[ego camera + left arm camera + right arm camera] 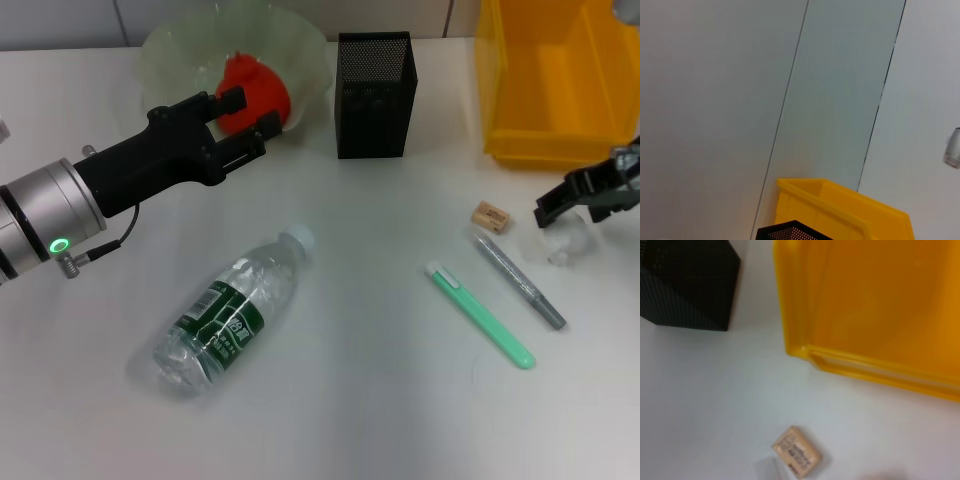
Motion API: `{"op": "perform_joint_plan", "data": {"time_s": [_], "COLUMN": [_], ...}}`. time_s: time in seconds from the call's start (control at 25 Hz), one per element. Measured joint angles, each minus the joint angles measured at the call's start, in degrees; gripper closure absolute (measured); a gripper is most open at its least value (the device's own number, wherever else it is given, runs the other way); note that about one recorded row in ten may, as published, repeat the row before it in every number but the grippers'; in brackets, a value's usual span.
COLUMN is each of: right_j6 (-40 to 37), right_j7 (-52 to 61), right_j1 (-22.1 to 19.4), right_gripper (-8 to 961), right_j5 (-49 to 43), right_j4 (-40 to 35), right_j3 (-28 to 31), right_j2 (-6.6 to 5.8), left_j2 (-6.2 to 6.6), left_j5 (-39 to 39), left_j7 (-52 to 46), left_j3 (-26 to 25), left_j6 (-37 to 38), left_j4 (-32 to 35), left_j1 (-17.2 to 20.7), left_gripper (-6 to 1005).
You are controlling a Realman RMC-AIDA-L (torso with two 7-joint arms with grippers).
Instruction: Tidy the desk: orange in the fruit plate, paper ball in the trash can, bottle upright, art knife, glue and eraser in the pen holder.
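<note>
The orange [258, 88] lies in the pale-green fruit plate [170, 50]. My left gripper [250, 112] is open at the plate's near rim, its fingers just in front of the orange. The bottle [230, 315] lies on its side on the table. The paper ball [560, 246] lies just below my right gripper [578, 205], which hovers open at the right edge. The eraser [490, 216] [797, 452], the grey art knife [520, 282] and the green glue stick [480, 315] lie on the table. The black pen holder [375, 95] stands upright.
The yellow trash can [555, 80] stands at the back right, beside the pen holder; it shows in the left wrist view [840, 210] and the right wrist view [865, 305]. The pen holder also shows there [690, 285]. White table all around.
</note>
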Motion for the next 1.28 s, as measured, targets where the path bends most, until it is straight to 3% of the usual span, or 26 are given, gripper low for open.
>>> {"op": "perform_joint_plan", "data": {"time_s": [0.24,0.72,0.88,1.16,1.28], "right_j6": [1.7,1.9,2.2,-1.7,-1.6], "right_j7": [-0.8,-0.6,-0.7,-3.5,-3.4], "right_j1": [2.0,1.5,1.3,-3.4,-6.0], "right_gripper": [194,202,369,512,524], "right_j5": [0.0,-0.2,-0.1,10.0,13.7], "right_j4": [4.7,5.4,4.2,-10.1,-17.5], "right_j3": [-0.1,-0.5,-0.3,0.0,0.0], "right_j2": [-0.2,-1.07,-1.07,-0.87,-0.86], "left_j2": [-0.07,-0.07,-0.07,-0.06,-0.07], "left_j5": [0.0,0.0,0.0,-0.1,-0.4], "left_j7": [0.0,0.0,0.0,-0.1,-0.2], "left_j3": [-0.2,-0.1,-0.1,-0.1,-0.1], "left_j6": [0.0,-0.1,-0.2,0.4,0.5], "left_j4": [-0.1,-0.4,-0.4,-0.4,-0.4], "left_j1": [-0.2,-0.3,-0.4,-0.4,-0.4], "left_gripper": [372,373,373,374,374]}}
